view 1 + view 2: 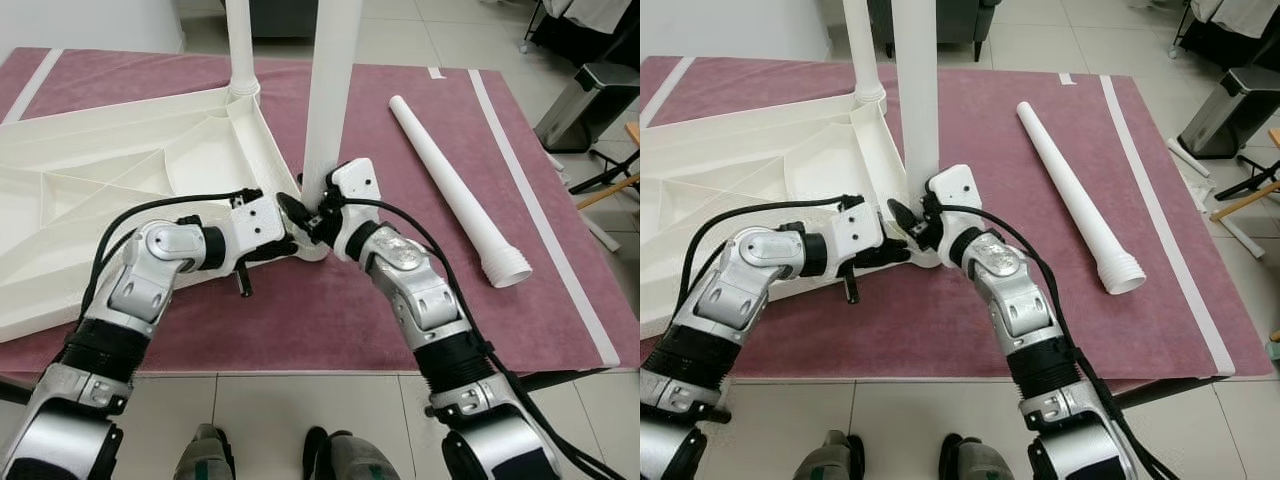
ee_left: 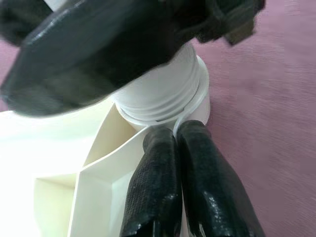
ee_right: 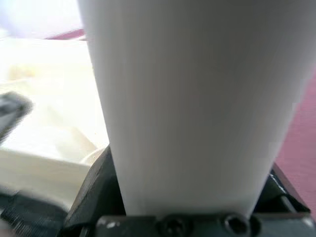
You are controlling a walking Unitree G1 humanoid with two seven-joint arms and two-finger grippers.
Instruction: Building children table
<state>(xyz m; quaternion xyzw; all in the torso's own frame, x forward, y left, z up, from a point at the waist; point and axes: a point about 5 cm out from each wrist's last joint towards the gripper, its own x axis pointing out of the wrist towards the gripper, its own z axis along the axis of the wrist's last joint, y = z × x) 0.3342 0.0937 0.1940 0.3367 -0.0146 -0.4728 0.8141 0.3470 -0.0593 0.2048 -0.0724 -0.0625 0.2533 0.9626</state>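
A: What is closest to the camera?

B: The robot's two silver arms, reaching forward over the near edge of the surface (image 1: 300, 330), which is covered in a maroon cloth. Below them, on the tiled floor, its feet show.

A: And the tools?

B: They meet at the near corner of the white tabletop (image 1: 90, 190), which lies upside down with its ribbed underside up. The right tool (image 1: 923, 222) is clamped around the base of the upright leg (image 1: 330, 90) standing in that corner; the right wrist view has the leg (image 3: 192, 108) pressed between the black fingers. The left tool (image 1: 289, 212) sits just beside it, its fingers (image 2: 163, 192) pressed together and touching the rim of the corner socket (image 2: 195, 106), where the leg's threaded end enters. The left tool holds nothing.

A: Where is the rest of the table?

B: The tabletop spreads to the left across the cloth. At its far corner a second leg (image 1: 240, 45) stands upright in its socket. To the right, well apart from the tabletop, a loose leg (image 1: 455, 185) lies flat on the cloth, threaded end toward the robot.

A: Anything beyond?

B: A grey bin (image 1: 590, 105) stands on the floor past the right edge.
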